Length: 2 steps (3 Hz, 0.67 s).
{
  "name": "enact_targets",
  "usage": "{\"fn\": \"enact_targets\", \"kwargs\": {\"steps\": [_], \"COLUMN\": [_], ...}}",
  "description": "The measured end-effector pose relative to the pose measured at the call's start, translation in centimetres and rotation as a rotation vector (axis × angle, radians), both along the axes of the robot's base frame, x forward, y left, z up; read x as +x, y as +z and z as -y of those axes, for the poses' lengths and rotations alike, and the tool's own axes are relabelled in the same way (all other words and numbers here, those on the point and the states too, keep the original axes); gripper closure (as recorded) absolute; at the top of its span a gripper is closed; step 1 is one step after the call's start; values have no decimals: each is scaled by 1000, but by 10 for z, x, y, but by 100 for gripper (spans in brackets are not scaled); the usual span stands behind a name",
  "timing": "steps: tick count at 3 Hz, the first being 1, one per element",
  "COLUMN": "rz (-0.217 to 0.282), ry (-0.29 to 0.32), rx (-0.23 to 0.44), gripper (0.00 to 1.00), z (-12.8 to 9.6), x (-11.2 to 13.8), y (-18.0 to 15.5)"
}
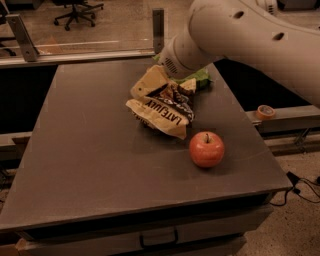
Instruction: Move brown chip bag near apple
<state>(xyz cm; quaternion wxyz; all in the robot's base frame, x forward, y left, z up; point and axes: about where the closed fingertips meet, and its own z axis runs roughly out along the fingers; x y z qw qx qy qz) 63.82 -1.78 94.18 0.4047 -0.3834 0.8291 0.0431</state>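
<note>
brown chip bag (160,107), apple (206,149) on dark table (90,165); claw (169,75) at bag, grip unclear; chair (77,10) behind.

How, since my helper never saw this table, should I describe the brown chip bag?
On the dark table, the white arm's gripper sits at the far end of the brown chip bag. It is crumpled, cream and brown, lettered LATE JULY, unlike the green bag behind and the apple nearby.

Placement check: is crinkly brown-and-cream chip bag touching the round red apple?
Apart: camera view shows table between brown chip bag and red apple; gripper at bag's far end.
</note>
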Motion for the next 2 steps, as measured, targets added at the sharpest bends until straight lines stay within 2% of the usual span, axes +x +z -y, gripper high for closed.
{"fn": "enact_targets", "kwargs": {"steps": [1, 2], "rz": [-18, 2], "ry": [97, 133], "rx": [51, 105], "gripper": [0, 0], "z": [-34, -19], "x": [-11, -9], "y": [2, 24]}}
